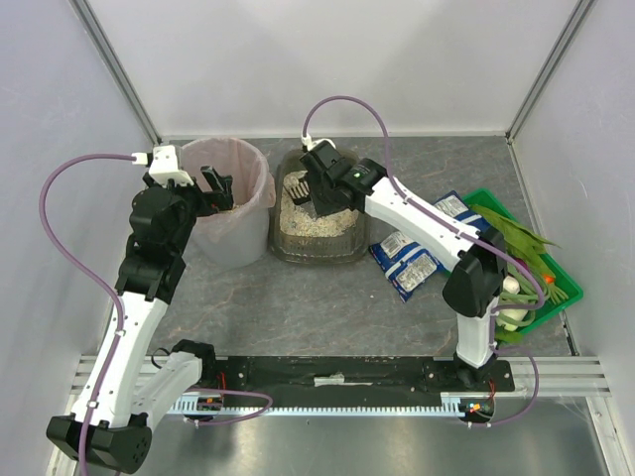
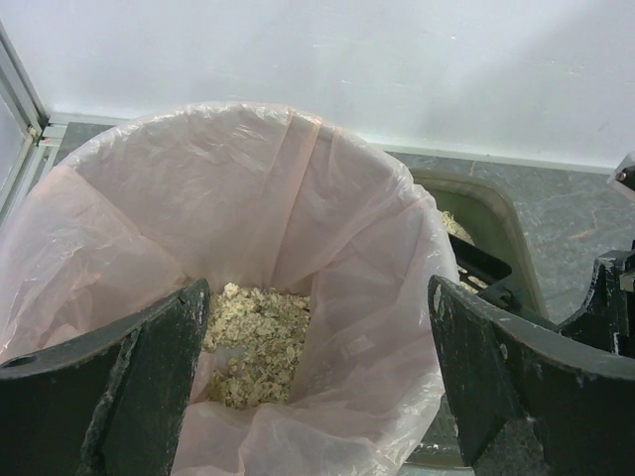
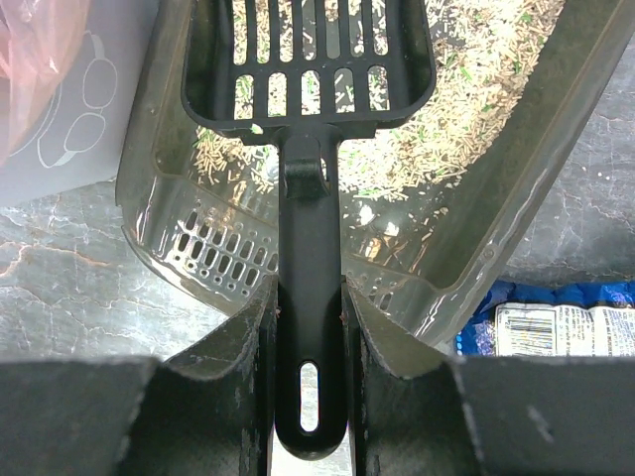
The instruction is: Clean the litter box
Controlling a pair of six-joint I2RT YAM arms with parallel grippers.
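Observation:
The litter box [image 1: 349,246] is a dark grey-brown tray holding pale granules, at the table's back middle; it also shows in the right wrist view [image 3: 556,139]. My right gripper [image 1: 319,188] is shut on the handle of a black slotted scoop [image 3: 310,59], which hangs over the granules inside the box. My left gripper [image 1: 218,188] is open and empty over the rim of the round pink-lined bin [image 1: 230,164]. In the left wrist view the bin [image 2: 327,188] has a heap of scooped granules [image 2: 253,332] at its bottom.
Blue-and-white packets [image 1: 412,260] lie right of the litter box. A green crate of vegetables [image 1: 564,288] stands at the right edge. White walls close in the back and both sides. The litter box's corner [image 2: 496,213] shows right of the bin.

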